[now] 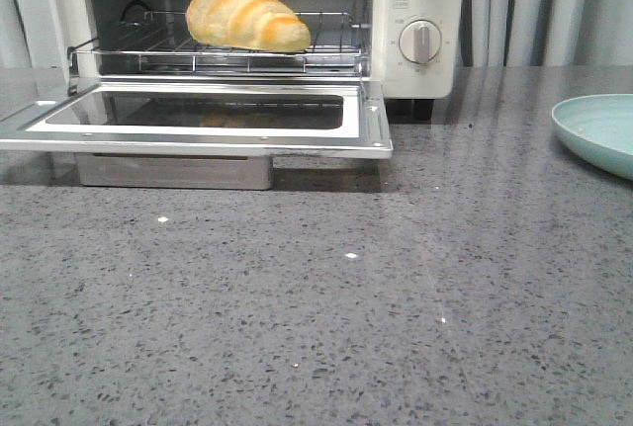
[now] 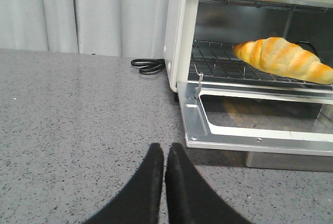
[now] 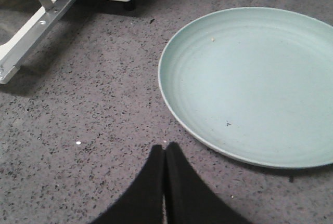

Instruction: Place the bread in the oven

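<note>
Closest to the robot, the gray speckled table (image 1: 326, 317) lies bare in the front view, and no arm shows there. Each arm shows only in its own wrist view.

On the left side, the left gripper (image 2: 165, 154) hangs low over the table. Its two black fingers are pressed together and there is nothing between them. It sits near the front corner of the open door (image 2: 260, 130) but does not touch it.

On the right side, the right gripper (image 3: 165, 154) looks the same. Its fingers are squeezed tight and hold nothing. Just beside it sits a pale green plate (image 3: 250, 78) with no food on it, only a tiny crumb or two.

Farther back stands the oven (image 1: 420, 21). Its door is folded down flat, like a little shelf. Inside, the wire rack (image 1: 148, 50) holds the bread (image 1: 247, 16). The bread lies on its side on the rack, with its thin end pointing toward the knobs (image 1: 420, 41). Nothing is touching it.

Behind the oven hangs a light curtain (image 2: 78, 11), and a black cord (image 2: 148, 65) curls on the table by the oven's side.

So the big job looks done: the bread is in the oven and both grippers are away from it. The door is not shut yet. The task does not ask for that, so maybe nothing is left to do.
</note>
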Robot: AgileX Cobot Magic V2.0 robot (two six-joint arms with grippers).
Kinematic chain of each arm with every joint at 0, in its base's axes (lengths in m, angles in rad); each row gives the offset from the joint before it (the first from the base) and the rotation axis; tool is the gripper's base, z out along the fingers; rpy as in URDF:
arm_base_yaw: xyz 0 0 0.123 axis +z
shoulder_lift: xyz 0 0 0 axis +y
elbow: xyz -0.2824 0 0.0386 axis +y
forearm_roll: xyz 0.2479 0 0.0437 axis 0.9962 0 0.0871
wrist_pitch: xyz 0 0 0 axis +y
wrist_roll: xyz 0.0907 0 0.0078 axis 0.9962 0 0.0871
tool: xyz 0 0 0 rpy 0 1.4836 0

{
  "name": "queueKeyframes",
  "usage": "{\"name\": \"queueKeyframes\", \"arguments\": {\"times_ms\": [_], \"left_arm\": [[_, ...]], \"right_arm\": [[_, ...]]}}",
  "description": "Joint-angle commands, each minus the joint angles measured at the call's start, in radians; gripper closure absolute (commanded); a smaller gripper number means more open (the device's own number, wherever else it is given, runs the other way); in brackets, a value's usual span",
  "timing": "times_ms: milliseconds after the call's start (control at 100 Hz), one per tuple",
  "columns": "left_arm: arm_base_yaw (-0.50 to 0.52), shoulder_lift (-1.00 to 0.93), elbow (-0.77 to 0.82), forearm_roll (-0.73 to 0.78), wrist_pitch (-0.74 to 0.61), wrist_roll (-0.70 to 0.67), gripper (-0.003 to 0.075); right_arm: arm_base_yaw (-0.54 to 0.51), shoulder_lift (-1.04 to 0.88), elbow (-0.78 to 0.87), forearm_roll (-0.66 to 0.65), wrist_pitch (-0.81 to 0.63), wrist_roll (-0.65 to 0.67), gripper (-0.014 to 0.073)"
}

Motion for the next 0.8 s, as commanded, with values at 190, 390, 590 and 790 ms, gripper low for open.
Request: {"name": "queueKeyframes", "arguments": {"times_ms": [190, 390, 590, 790], "left_arm": [[0.000, -0.026, -0.026, -0.007, -0.080, 0.002, 0.0741], [0.000, -0.026, -0.026, -0.007, -0.080, 0.002, 0.0742], [0.000, -0.026, -0.026, -0.007, -0.080, 0.002, 0.0741], [0.000, -0.026, -0.026, -0.007, -0.080, 0.002, 0.0741]], "right_arm": [[-0.076, -0.209, 0.155, 0.002, -0.205, 0.004, 0.0662], [-0.162, -0.294, 0.237, 0.003, -0.227, 0.004, 0.0662], [-0.206, -0.366, 0.288, 0.003, -0.230, 0.004, 0.0662], [-0.234, -0.432, 0.340, 0.003, -0.233, 0.004, 0.0662]]}}
